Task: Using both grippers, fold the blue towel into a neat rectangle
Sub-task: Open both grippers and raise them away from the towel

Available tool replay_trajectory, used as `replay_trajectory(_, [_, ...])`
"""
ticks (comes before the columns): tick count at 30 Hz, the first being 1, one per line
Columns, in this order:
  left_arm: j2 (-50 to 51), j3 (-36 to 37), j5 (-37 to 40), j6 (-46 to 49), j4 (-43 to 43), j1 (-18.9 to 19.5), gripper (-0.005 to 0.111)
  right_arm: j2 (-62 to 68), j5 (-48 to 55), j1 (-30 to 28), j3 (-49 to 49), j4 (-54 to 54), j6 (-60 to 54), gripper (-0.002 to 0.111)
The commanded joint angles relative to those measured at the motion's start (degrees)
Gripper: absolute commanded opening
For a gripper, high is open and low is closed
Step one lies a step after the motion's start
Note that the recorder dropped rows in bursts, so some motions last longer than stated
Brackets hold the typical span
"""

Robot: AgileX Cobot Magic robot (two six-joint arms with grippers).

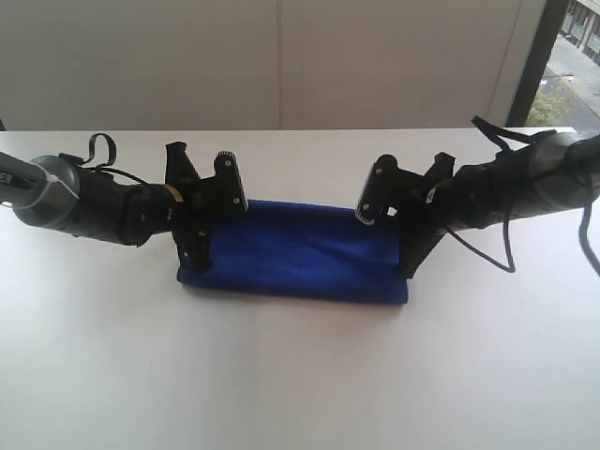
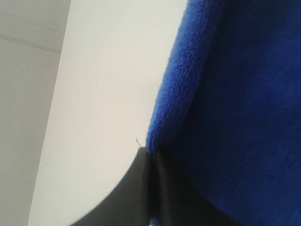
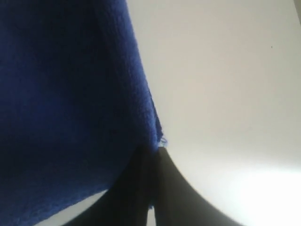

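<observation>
Both ends of a folded blue towel (image 1: 300, 251) held pinched

Nearest, bare white counter (image 1: 300, 375) is seen; farther back on it, the towel is laid as a long band. Its left end is gripped by the left fingers (image 2: 124, 200), closed tight on the edge, and its right end is likewise clamped by the right fingers (image 3: 134, 193). Beyond, a pale wall (image 1: 281, 56) and a window (image 1: 577, 47) are seen.
</observation>
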Motion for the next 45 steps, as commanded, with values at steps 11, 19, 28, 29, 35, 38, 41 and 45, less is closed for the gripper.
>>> replay_trajectory(11, [2.0,-0.7,0.3,-0.5,-1.0,0.7,0.027,2.0,-2.9,-0.6,-0.2,-0.2,1.7,0.031])
replay_trajectory(19, [2.0,-0.7,-2.3,-0.5,-1.6,0.7,0.076,1.2,-4.7,-0.6,-0.2,2.8,1.8,0.069])
replay_trajectory(28, [1.9,-0.7,-7.1,4.3,-4.3,0.7,0.078,-3.3,-4.7,-1.0,-0.2,2.7,1.5,0.069])
replay_trajectory(29, [1.9,-0.7,-7.4,5.1,-4.9,0.7,0.078,-3.7,-4.4,-1.1,-0.2,2.7,1.3,0.069])
replay_trajectory(35, [0.0,-0.7,-11.2,11.5,-14.2,0.7,0.078,-4.6,-2.5,-1.7,-0.2,2.7,1.3,0.069])
replay_trajectory(38, [-1.5,-0.7,-12.3,14.8,-17.1,0.7,0.078,-6.9,-0.9,-1.7,-0.2,2.7,1.6,0.064])
replay_trajectory(41, [-4.8,-0.7,-11.5,14.8,-24.3,0.2,0.077,-12.4,2.1,-1.7,-0.2,2.7,5.7,0.046])
replay_trajectory(45, [-10.3,-0.7,0.0,19.4,-36.6,-2.5,0.025,-17.8,11.4,-1.7,-0.6,2.7,23.8,0.005])
